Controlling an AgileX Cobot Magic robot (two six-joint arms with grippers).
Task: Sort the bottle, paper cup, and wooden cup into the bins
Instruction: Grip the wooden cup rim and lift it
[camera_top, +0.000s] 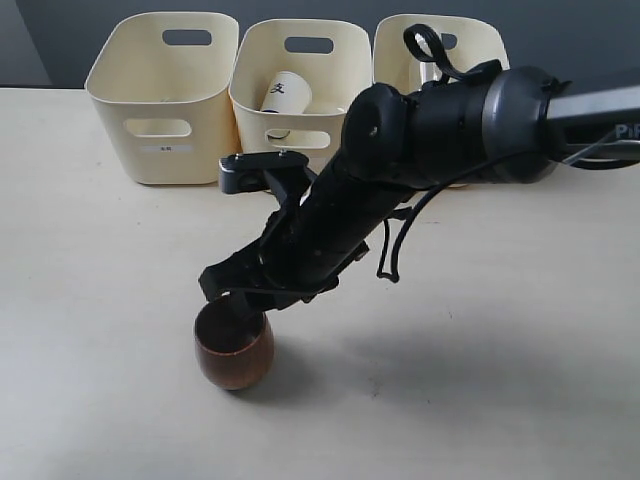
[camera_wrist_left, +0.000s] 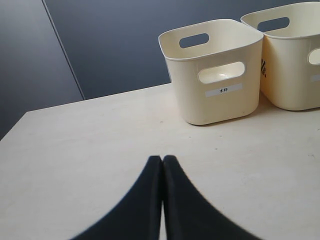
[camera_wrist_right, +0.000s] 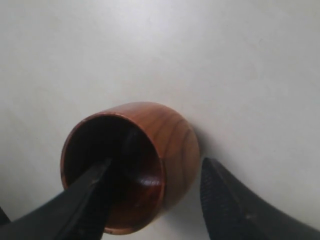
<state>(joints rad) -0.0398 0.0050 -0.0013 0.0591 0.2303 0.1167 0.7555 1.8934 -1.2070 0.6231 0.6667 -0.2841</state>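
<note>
Wooden cup (camera_top: 233, 350) is standing upright out on the open tabletop (camera_top: 500, 350), well in front of the row of bins. It's got bare surface all around it: loads of free room to either side and between it and the bins.

The right gripper (camera_top: 237, 300) comes in from the right side and reaches across the middle down to the cup's rim. Its jaws are parted and straddle the cup wall. One finger (camera_wrist_right: 85, 200) is down inside the cup and the other finger (camera_wrist_right: 235, 205) is outside, with a sliver of tabletop showing between it and the wood. So it's not squeezed on yet, as far as I can see.

The left bin (camera_top: 165, 165), middle bin (camera_top: 250, 125) and right bin (camera_top: 385, 45) sit side by side along the far edge. The paper cup (camera_top: 283, 95) is lying tilted inside the middle bin. The left bin's inside only shows cream wall from here. The right bin is mostly hidden behind the arm, so I can't tell what's in it.

The finger-in-the-cup detail shows in the right wrist view; from the exterior view you can see it too. The left gripper (camera_wrist_left: 162, 161) only turns up in the left wrist view, jaws pressed together, holding nothing, over bare tabletop near a left corner. That view also catches the little white label on the left bin close up.
</note>
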